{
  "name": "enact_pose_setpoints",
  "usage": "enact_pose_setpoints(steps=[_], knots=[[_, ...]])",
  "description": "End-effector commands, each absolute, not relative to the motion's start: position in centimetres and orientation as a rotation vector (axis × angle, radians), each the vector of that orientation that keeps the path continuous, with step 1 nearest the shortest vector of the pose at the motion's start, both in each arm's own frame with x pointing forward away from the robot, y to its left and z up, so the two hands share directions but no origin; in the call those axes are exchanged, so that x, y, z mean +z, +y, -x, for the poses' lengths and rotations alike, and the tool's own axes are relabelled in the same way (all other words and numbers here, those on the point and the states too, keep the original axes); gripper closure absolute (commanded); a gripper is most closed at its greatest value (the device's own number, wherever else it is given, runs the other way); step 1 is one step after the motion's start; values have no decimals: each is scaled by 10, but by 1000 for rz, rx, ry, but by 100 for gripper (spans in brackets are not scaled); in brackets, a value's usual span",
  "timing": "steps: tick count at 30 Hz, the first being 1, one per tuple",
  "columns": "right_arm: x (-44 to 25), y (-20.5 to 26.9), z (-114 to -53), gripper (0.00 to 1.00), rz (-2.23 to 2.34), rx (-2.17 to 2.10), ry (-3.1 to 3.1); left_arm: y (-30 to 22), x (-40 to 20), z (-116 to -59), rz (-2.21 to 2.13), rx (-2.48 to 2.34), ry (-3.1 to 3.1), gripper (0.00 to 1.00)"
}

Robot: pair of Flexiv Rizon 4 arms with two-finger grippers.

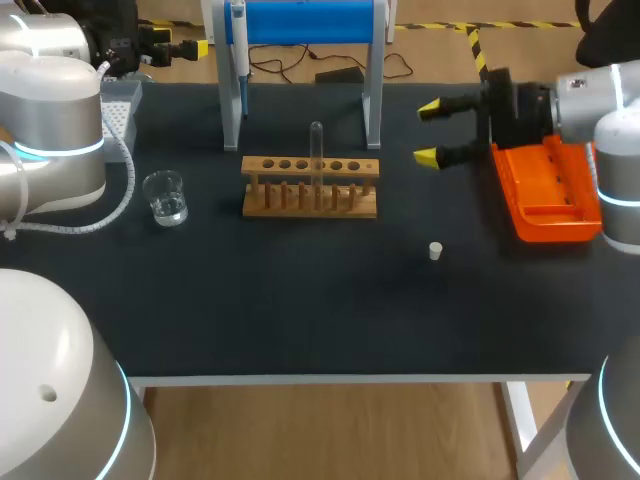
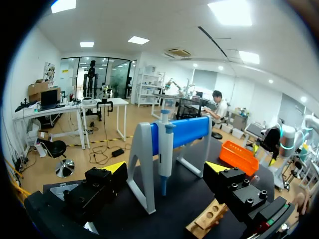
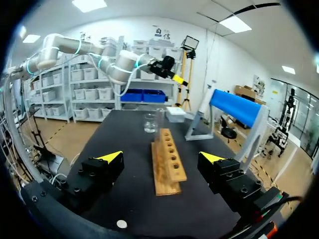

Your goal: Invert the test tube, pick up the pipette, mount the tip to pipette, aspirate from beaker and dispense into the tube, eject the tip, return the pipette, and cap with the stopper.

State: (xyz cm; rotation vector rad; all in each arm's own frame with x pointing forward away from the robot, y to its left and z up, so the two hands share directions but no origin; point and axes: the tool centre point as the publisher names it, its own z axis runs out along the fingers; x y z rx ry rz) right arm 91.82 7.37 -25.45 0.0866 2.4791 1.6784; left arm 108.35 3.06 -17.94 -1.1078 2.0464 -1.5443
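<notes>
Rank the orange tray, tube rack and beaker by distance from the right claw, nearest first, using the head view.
1. orange tray: right beside the right claw, on the robot's right side of the table.
2. tube rack: mid-table, to the claw's left.
3. beaker: far across, on the table's left side.

Head camera looks down; both wrist cameras share the wooden rack (image 3: 167, 162).

Test tube (image 1: 317, 150) upright in wooden rack (image 1: 310, 187), mid surface (image 1: 300, 310); beaker (image 1: 165, 197) to its L, stopper (image 1: 436, 251) front-R. R end effector (image 1: 427, 132), jaws apart, beside orange tray (image 1: 548, 195).
</notes>
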Motion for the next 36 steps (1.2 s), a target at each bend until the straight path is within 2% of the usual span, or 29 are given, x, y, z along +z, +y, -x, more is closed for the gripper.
enact_pose_setpoints(steps=[1,12,25,31,36], knots=[[-265,75,-902,0,-20,1659,2528,30,-181,-1083,1106,-1547,2040,0],[-269,76,-897,0,-31,1673,2574,30,-181,-1083,1106,-1547,2040,0],[-269,76,-897,0,-31,1673,2574,-11,-181,-941,806,-1579,2122,0],[-269,76,-897,0,-31,1673,2574,-37,-188,-909,631,-1422,2244,0],[-269,76,-897,0,-31,1673,2574,-40,-190,-905,623,-1389,2260,0]])
